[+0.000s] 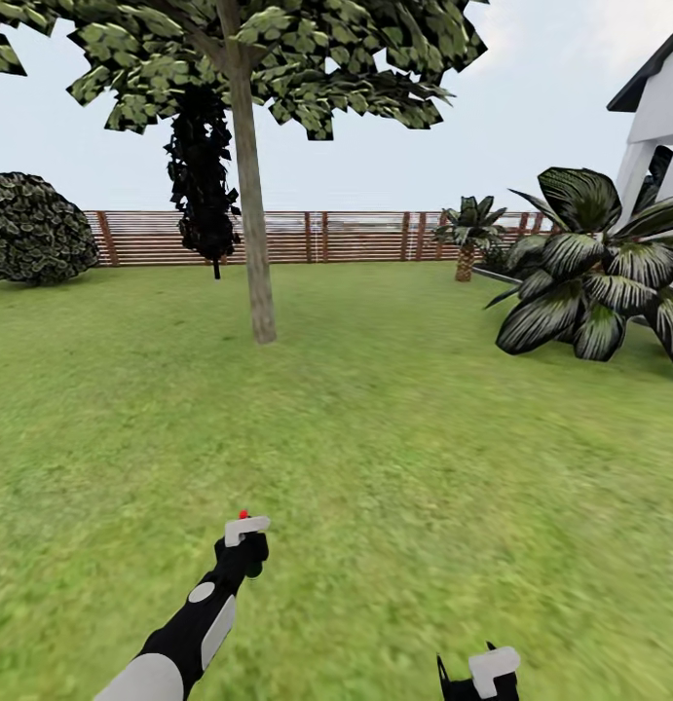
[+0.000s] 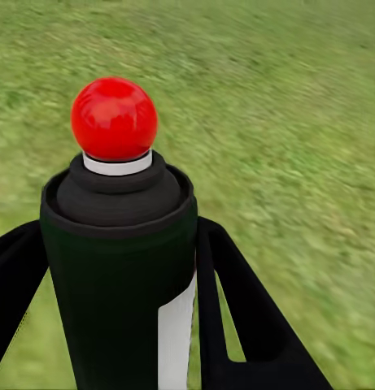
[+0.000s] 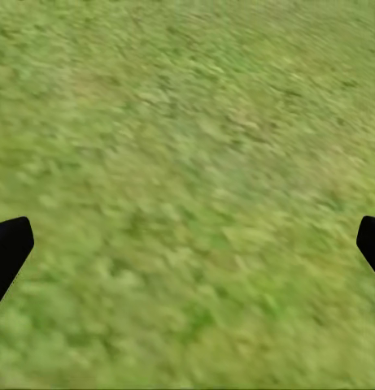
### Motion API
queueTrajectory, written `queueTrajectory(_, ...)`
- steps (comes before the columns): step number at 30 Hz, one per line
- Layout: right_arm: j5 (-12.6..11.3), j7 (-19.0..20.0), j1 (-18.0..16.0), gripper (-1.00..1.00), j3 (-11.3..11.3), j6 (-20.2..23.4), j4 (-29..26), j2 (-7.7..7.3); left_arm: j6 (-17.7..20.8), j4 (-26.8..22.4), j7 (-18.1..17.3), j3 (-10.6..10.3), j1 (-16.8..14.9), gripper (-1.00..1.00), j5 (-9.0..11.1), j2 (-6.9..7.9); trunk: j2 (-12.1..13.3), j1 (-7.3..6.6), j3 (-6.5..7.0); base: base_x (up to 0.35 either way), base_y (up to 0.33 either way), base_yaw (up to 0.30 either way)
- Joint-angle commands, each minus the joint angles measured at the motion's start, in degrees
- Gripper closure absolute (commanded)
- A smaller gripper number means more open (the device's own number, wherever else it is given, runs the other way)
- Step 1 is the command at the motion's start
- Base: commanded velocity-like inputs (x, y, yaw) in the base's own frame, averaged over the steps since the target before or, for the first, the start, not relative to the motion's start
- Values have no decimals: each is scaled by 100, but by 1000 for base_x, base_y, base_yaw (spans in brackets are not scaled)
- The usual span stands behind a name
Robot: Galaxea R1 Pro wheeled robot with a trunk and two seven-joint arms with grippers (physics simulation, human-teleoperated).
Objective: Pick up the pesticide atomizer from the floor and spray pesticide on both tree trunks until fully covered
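Black fingers (image 2: 236, 317) of the left gripper (image 2: 114, 325) press against both sides of the pesticide atomizer (image 2: 118, 268), a near-black cylinder with a pale stripe and a red ball cap (image 2: 114, 119), held upright between them. In the head view the same gripper (image 1: 241, 545) is raised low over the lawn (image 1: 424, 467). The right gripper (image 3: 187, 244), fingers spread wide and holding nothing, points at grass. Farther off, one tree trunk (image 1: 255, 253) rises from the lawn ahead; behind it runs the slatted wooden fence (image 1: 326, 237).

Tree trunk (image 1: 255, 224) ahead on lawn (image 1: 394, 438) (fence (image 1: 317, 237) behind, palm-like plant (image 1: 589, 273) right).
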Motion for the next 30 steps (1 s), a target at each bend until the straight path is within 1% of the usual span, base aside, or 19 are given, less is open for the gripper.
queueTrajectory(1, 50, -60, -4, -100, 29, 0, 3, -5, -13, 4, -41, 36, -5, 100, 15, -5, -3, 3, -6, 350, 98, 0)
queueTrajectory(6, 53, -60, -4, -100, 29, 0, 3, -5, -13, 4, -36, 41, -5, 100, 15, 6, -3, 3, -6, 350, 98, 0)
queueTrajectory(8, 50, -60, -4, -100, 29, 0, 3, -5, -13, 4, -36, 60, -5, 100, 15, 44, -3, 3, -6, 350, 98, 0)
queueTrajectory(12, 50, -60, -4, -100, 29, 0, 3, -5, -13, 4, -35, 105, -5, 100, 15, 69, -3, 3, -6, 349, 98, 0)
queueTrajectory(22, 54, -60, -4, -100, 29, 0, 3, -5, -13, 4, -36, 135, -5, 100, 15, 88, -3, 3, -6, 349, 98, 0)
queueTrajectory(24, 54, -60, -4, -100, 29, 0, 3, -5, -13, 4, -36, 199, -5, 100, 15, 92, -3, 3, -6, 350, 98, 0)
queueTrajectory(25, 54, -60, -4, -100, 29, 0, 3, -5, -13, 4, -35, 281, -5, 100, 15, 106, -3, 3, -6, 350, 98, 0)
queueTrajectory(27, 54, -60, -4, -100, 29, 0, 3, -5, -13, 5, -35, 329, -5, 100, 15, 115, -3, 3, -6, 350, 98, 0)
queueTrajectory(30, 54, -60, -4, -100, 29, 0, 3, -5, -13, 7, -35, 466, -5, 100, 15, 129, -3, 3, -6, 350, 98, 0)
